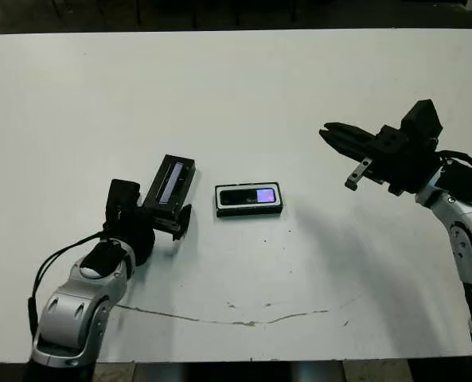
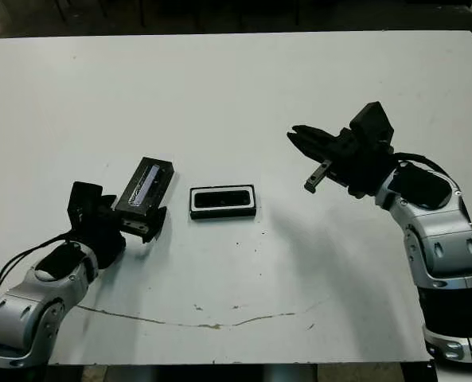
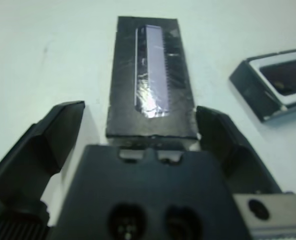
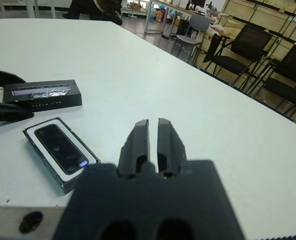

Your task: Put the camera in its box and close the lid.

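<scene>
Left gripper (image 3: 138,135) spread around lid (image 1: 173,180) (near end hidden); right gripper (image 4: 153,142) together.

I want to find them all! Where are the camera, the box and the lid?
camera (image 1: 248,196), left eye view, middle of its dark face.
box (image 1: 249,212), left eye view, near black wall.
lid (image 3: 152,80), left wrist view, its shiny strip.

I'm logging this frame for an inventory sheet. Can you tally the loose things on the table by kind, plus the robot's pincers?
Camera: 1, lying inside the box
Box: 1
Lid: 1, off the box, between the open fingers of the left pincer
Pincers: 2, left and right
Total: 5
</scene>
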Controlling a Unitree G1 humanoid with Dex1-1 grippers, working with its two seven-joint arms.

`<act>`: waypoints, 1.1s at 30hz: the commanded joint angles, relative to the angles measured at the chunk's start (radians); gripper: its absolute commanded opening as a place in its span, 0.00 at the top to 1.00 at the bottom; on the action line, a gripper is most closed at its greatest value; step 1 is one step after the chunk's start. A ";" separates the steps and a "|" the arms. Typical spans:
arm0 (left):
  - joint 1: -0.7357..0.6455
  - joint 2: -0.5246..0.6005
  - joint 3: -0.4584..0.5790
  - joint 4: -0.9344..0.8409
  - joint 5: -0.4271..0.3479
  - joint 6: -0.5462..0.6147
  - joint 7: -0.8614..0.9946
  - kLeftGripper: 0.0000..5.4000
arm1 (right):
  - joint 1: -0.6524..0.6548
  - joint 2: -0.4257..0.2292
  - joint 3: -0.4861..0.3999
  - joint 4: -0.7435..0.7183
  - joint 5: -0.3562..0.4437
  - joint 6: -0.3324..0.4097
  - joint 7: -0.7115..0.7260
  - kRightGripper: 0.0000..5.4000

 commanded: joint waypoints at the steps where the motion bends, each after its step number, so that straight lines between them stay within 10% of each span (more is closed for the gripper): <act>1: 0.038 -0.055 0.022 0.036 0.014 -0.018 0.053 0.05 | 0.021 -0.007 -0.004 0.005 0.004 0.007 0.007 1.00; 15: 0.000 0.027 -0.034 0.091 0.011 -0.043 -0.098 0.50 | 0.023 -0.013 -0.004 0.012 -0.005 -0.033 0.023 1.00; 33: -0.076 0.174 -0.002 0.060 -0.025 -0.078 -0.271 0.51 | 0.028 -0.013 -0.007 -0.007 -0.006 -0.006 -0.001 1.00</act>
